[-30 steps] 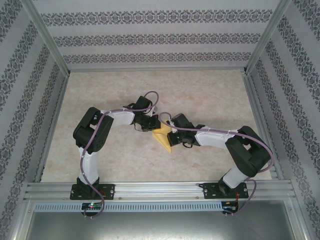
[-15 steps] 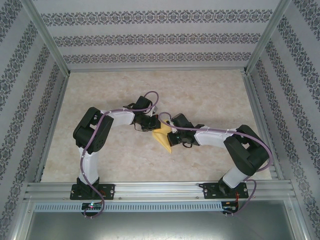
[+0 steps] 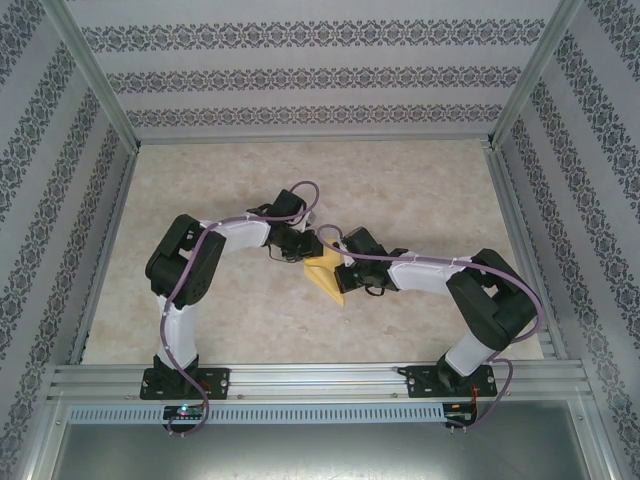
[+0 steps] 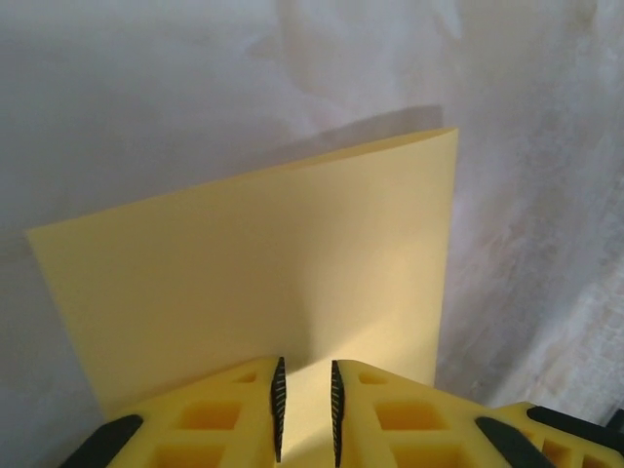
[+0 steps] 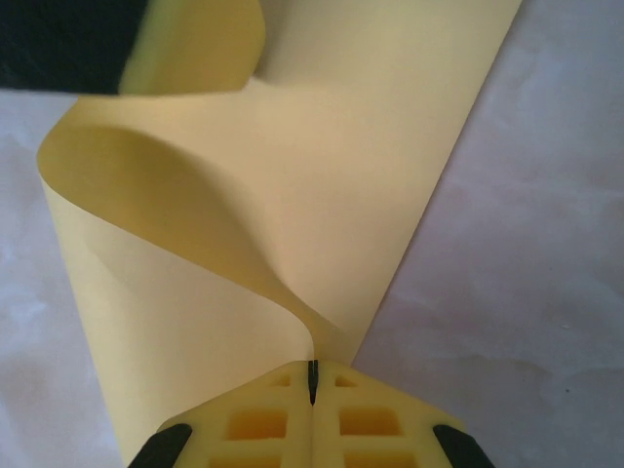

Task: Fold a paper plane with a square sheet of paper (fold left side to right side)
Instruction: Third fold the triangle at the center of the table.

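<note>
The square sheet of paper point(image 3: 326, 276) is yellow-orange and lies mid-table, doubled over on itself between the two arms. In the left wrist view the sheet point(image 4: 253, 263) shows as a flat folded panel. My left gripper point(image 4: 305, 366) stands at its near edge, open by a narrow gap, with paper showing below the gap. My right gripper point(image 5: 312, 369) is shut on a curled-up flap of the sheet point(image 5: 370, 146), which arcs up from the lower layer. From above, the left gripper point(image 3: 305, 252) and right gripper point(image 3: 338, 272) meet over the paper. The paper plane is still being folded.
The pale marbled table point(image 3: 420, 190) is bounded by aluminium rails point(image 3: 310, 378) and patterned walls. The left gripper's yellow and black finger point(image 5: 146, 44) shows at the top left of the right wrist view, close above the paper's curl.
The left gripper's jaws have parted slightly from shut. Both arms and the paper stay almost where they were.
</note>
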Controlling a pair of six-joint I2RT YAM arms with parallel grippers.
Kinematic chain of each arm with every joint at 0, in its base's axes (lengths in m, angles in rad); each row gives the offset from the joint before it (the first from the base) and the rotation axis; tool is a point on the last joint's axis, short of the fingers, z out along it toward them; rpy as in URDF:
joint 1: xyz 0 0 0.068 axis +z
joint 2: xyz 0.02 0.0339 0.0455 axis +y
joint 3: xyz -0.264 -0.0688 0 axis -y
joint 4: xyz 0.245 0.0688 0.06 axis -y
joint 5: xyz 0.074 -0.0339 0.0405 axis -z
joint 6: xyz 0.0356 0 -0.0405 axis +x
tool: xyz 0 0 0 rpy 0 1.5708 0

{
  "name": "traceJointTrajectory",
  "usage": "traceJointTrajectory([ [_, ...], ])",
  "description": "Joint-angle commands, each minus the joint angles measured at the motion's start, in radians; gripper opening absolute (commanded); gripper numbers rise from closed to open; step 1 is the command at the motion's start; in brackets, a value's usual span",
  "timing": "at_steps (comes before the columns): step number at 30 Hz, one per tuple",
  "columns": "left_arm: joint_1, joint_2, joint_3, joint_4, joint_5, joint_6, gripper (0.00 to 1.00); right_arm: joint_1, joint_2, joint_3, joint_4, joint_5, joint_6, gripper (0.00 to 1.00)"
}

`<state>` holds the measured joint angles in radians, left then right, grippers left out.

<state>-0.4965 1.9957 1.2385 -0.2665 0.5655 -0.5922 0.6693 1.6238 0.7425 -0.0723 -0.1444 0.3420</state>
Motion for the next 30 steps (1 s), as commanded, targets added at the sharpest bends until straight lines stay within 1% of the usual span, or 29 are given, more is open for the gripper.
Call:
traceJointTrajectory([
  [1, 0.030, -0.054, 0.072, -0.118, -0.049, 0.059, 0.28, 0.002, 0.017, -0.017, -0.081, -0.022, -0.002, 0.00],
  [3, 0.050, -0.063, 0.104, -0.142, -0.056, 0.077, 0.31, 0.004, 0.019, -0.015, -0.081, -0.026, -0.009, 0.00],
  [5, 0.072, -0.080, 0.115, -0.151, -0.057, 0.082, 0.30, 0.006, 0.024, -0.011, -0.085, -0.029, -0.012, 0.00],
  [8, 0.078, -0.157, 0.055, -0.120, -0.088, 0.081, 0.22, 0.007, 0.028, -0.011, -0.086, -0.032, -0.012, 0.00],
  [11, 0.077, -0.264, -0.082, -0.014, -0.052, 0.051, 0.15, 0.008, 0.031, -0.008, -0.086, -0.035, -0.014, 0.00],
  [15, 0.054, -0.361, -0.252, 0.169, 0.067, -0.014, 0.12, 0.010, 0.039, 0.003, -0.093, -0.037, -0.016, 0.00],
  [17, 0.018, -0.383, -0.318, 0.256, 0.094, -0.047, 0.11, 0.011, 0.042, 0.008, -0.099, -0.040, -0.021, 0.00],
  [22, -0.057, -0.366, -0.408, 0.440, 0.109, -0.126, 0.11, 0.014, 0.040, 0.010, -0.113, -0.037, -0.030, 0.00],
  [27, -0.096, -0.298, -0.376, 0.458, 0.102, -0.129, 0.11, 0.016, 0.040, 0.016, -0.126, -0.034, -0.035, 0.00],
  [30, -0.114, -0.254, -0.340, 0.437, 0.108, -0.121, 0.11, 0.017, 0.041, 0.017, -0.125, -0.032, -0.035, 0.00],
])
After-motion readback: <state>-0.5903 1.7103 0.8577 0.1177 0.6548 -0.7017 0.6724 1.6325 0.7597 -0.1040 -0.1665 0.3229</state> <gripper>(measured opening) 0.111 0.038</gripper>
